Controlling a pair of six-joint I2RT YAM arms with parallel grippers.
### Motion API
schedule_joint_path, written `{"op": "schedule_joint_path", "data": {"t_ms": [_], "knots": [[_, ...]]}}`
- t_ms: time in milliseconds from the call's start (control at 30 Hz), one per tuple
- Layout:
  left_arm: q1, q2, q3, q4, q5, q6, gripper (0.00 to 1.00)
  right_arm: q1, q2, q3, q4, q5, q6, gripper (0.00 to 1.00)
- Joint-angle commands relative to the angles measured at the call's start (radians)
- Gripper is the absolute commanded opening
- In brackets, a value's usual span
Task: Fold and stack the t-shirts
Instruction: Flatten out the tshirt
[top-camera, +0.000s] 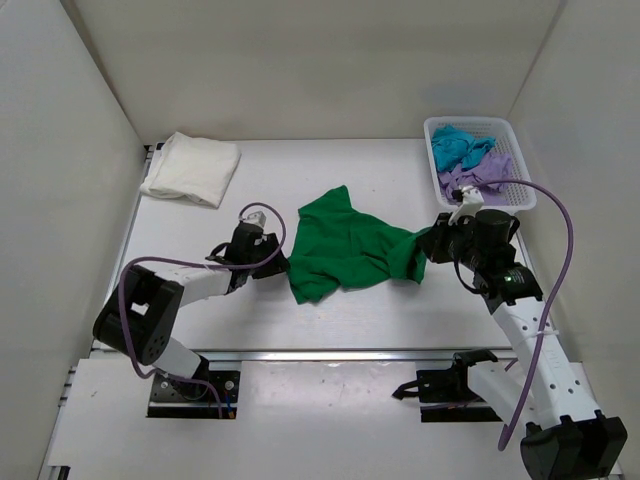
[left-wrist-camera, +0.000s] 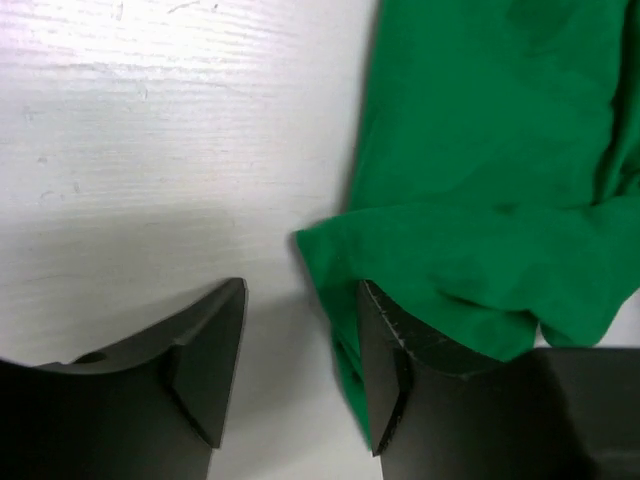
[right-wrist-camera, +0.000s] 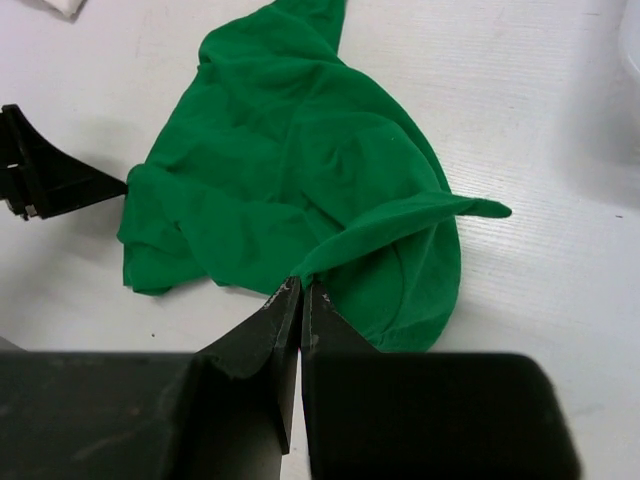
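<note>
My right end effector is pressed together, pinching a fold of the green t-shirt. It lies crumpled mid-way across the surface, long axis left to right, one point toward the far edge. My left end effector stands spread at its left edge.

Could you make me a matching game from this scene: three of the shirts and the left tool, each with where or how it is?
Things: 1 green t-shirt; 2 cream-white t-shirt; 3 teal t-shirt; 4 left tool.
Places or states: A in the white basket; B open at the green cloth's edge; C crumpled, pinched by the right tool; D folded, far left corner.
Pairs: 1-C; 2-D; 3-A; 4-B.
</note>
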Motion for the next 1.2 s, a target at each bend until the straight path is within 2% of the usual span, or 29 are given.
{"op": "schedule_joint_path", "data": {"t_ms": [0, 200, 300, 367, 433, 500, 667, 700, 800, 933, 1033, 1167], "knots": [[0.014, 0.006, -0.005, 0.083, 0.009, -0.025, 0.58, 0.001, -0.008, 0.007, 0.054, -0.024, -0.009, 0.0], [-0.009, 0.051, -0.004, 0.13, 0.038, -0.067, 0.56, -0.01, 0.006, -0.01, 0.065, -0.043, -0.015, 0.0], [-0.019, 0.084, 0.01, 0.153, 0.045, -0.084, 0.51, 0.004, 0.001, -0.014, 0.066, -0.038, -0.001, 0.0], [-0.014, 0.101, 0.004, 0.17, 0.057, -0.088, 0.43, 0.004, 0.003, -0.011, 0.069, -0.035, -0.001, 0.0], [-0.008, 0.101, -0.011, 0.184, 0.064, -0.099, 0.3, 0.004, 0.009, -0.011, 0.071, -0.044, -0.001, 0.0], [-0.003, 0.081, -0.015, 0.181, 0.054, -0.1, 0.24, 0.004, 0.012, -0.007, 0.069, -0.052, -0.004, 0.0], [0.003, -0.017, 0.024, 0.095, 0.023, -0.077, 0.15, 0.019, 0.018, 0.011, 0.054, -0.036, -0.007, 0.01], [0.007, -0.053, 0.033, 0.066, 0.021, -0.062, 0.1, 0.022, 0.016, 0.027, 0.059, -0.03, -0.012, 0.0], [0.026, -0.159, 0.065, -0.009, 0.002, -0.055, 0.0, 0.04, 0.032, 0.111, 0.03, -0.009, -0.015, 0.0], [0.063, -0.293, 0.133, -0.122, 0.009, -0.03, 0.0, 0.086, 0.052, 0.24, -0.012, 0.04, -0.036, 0.0], [0.144, -0.397, 0.214, -0.212, 0.073, -0.025, 0.0, 0.151, 0.07, 0.375, -0.058, 0.101, -0.064, 0.0], [0.291, -0.534, 0.407, -0.322, 0.117, -0.002, 0.0, 0.273, 0.11, 0.641, -0.168, 0.297, -0.114, 0.0]]}}
